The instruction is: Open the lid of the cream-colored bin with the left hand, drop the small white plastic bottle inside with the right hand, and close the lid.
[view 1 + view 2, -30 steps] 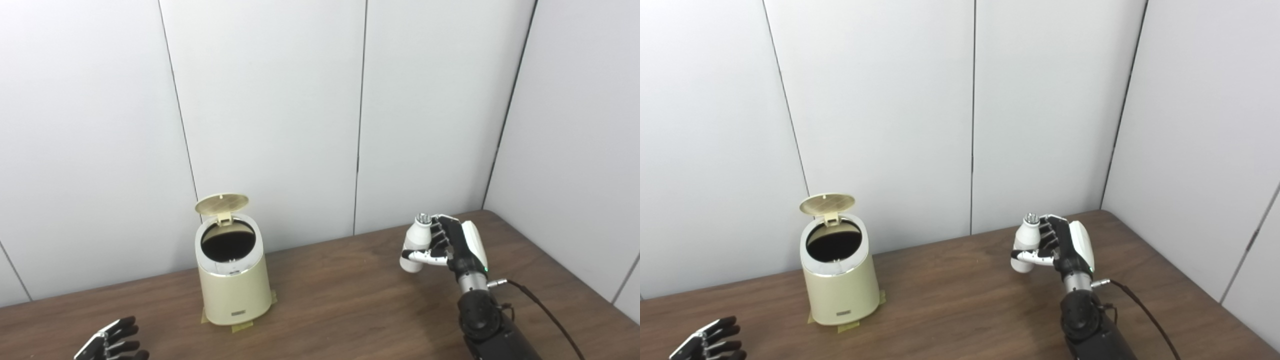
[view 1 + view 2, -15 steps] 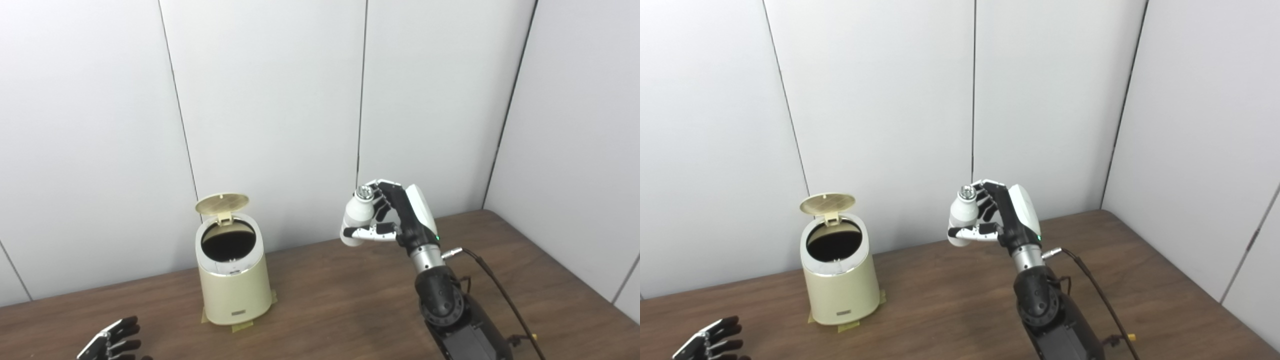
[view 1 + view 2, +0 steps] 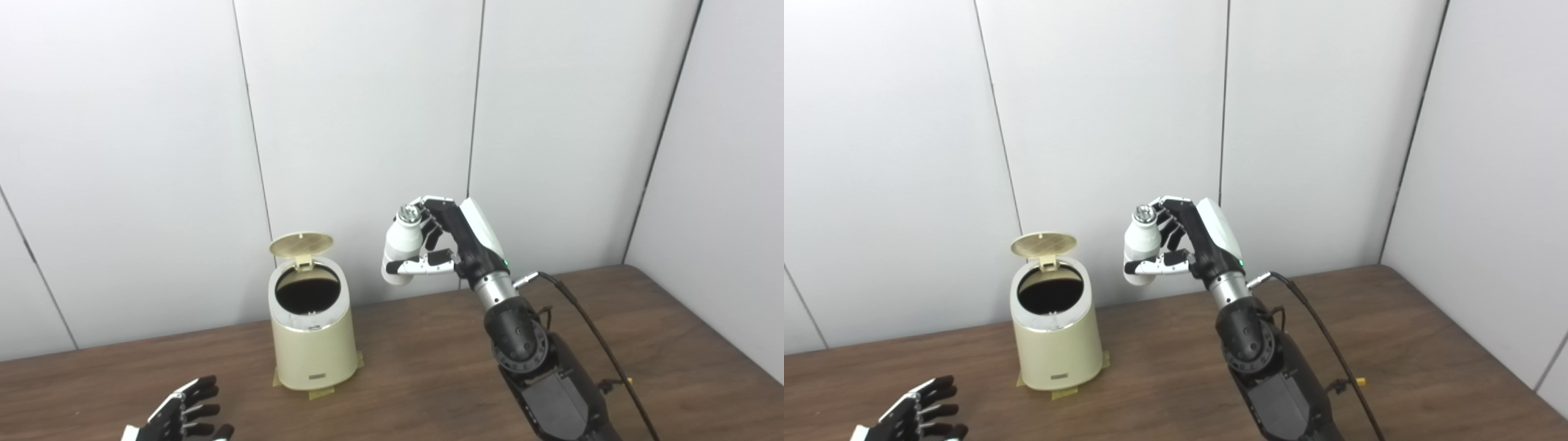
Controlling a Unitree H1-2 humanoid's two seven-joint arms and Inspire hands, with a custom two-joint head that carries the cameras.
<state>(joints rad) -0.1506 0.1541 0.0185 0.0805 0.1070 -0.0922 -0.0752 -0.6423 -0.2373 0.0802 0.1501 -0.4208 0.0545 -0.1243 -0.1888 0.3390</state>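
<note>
Two hands are in view, one working. The bin point(image 3: 313, 343) stands toward the tabletop's back edge, left of centre, on tape patches, probably to keep it from shifting. Its lid point(image 3: 301, 243) is tipped up and back on its hinge, so the dark mouth faces upward, ready to receive.

The right hand point(image 3: 450, 242) is raised well above the tabletop, to the right of the bin and higher than its rim, likely so the load can clear the rim before release. Its fingers are curled around the bottle point(image 3: 401, 254), thumb across the lower body; the bottle is nearly upright, cap up, and well apart from the bin.

The left hand point(image 3: 915, 416) waits low at the front left corner, fingers spread, holding nothing and away from the bin.
</note>
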